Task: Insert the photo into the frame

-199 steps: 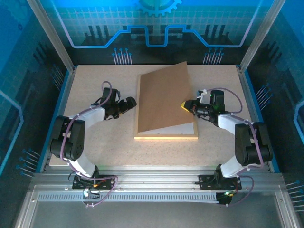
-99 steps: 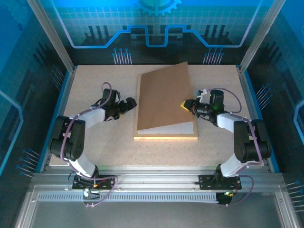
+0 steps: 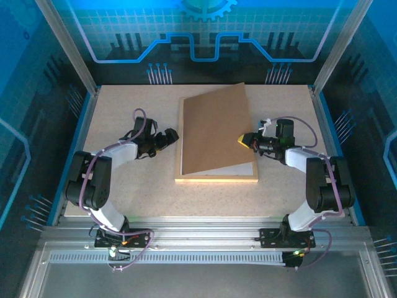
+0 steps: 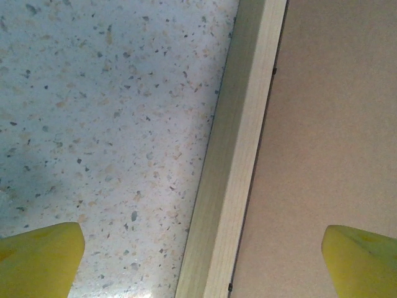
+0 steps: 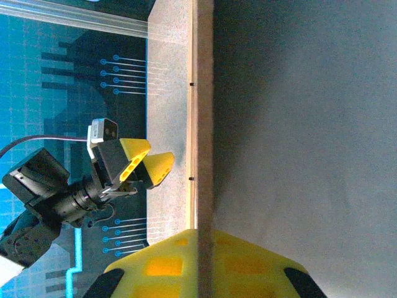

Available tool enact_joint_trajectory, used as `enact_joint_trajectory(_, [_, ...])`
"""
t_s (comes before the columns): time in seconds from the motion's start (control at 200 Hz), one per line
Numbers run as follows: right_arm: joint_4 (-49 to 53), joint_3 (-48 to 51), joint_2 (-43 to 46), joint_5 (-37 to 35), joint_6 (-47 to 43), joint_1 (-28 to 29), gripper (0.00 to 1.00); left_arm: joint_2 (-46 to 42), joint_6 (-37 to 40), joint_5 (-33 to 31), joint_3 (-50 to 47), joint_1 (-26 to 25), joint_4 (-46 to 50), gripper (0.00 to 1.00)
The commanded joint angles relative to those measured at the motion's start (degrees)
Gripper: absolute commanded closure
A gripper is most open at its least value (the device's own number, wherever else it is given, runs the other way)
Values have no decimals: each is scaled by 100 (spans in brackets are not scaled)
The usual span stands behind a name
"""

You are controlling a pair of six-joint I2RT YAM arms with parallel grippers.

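Your right gripper [image 3: 242, 139] is pinched onto the right edge of the flat brown backing board [image 3: 214, 127]. That edge is lifted up, and the board's left edge is down along the left rail, so the board sits tilted like a half-open lid. In the right wrist view you've got yellow finger on either side of the board's pale edge, so it's clamped on the board and not just resting against it.

The large rectangular frame of thin light wooden rails [image 3: 217, 179] lies flat in the middle of the pale speckled surface [image 3: 124, 112], between the 2 arms. Under the raised side of the board, at the frame's near right corner, a wedge of flat white sheet [image 3: 239, 167] shows inside the rails. I can't tell what that sheet is.

Your left gripper [image 3: 169, 135] is low, just beside the frame's left rail, and spread wide. In the left wrist view its 2 yellow fingertips [image 4: 38, 256] sit at the bottom corners. 1 is over the speckled surface and 1 is over the brown board, with the wooden rail running between them. I can't tell if either tip is touching anything.
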State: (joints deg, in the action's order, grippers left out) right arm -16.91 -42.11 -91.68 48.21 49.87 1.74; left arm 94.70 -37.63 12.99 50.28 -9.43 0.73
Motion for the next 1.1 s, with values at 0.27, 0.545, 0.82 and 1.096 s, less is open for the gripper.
enact_joint_trajectory(0.27, [-155, 49, 237, 164, 88, 8, 100, 73, -130, 142, -25, -40, -131, 1])
enact_joint_trajectory(0.545, [-394, 242, 297, 73, 439, 36, 100, 143, -194, 157, -49, -144, -227, 1])
enact_joint_trajectory(0.82, [-568, 244, 198, 28, 506, 58, 100, 281, -209, 222, 16, -199, -297, 1])
enact_joint_trajectory(1.096, [-1311, 181, -243, 213, 899, 103, 100, 390, -260, 261, 61, -356, -383, 1])
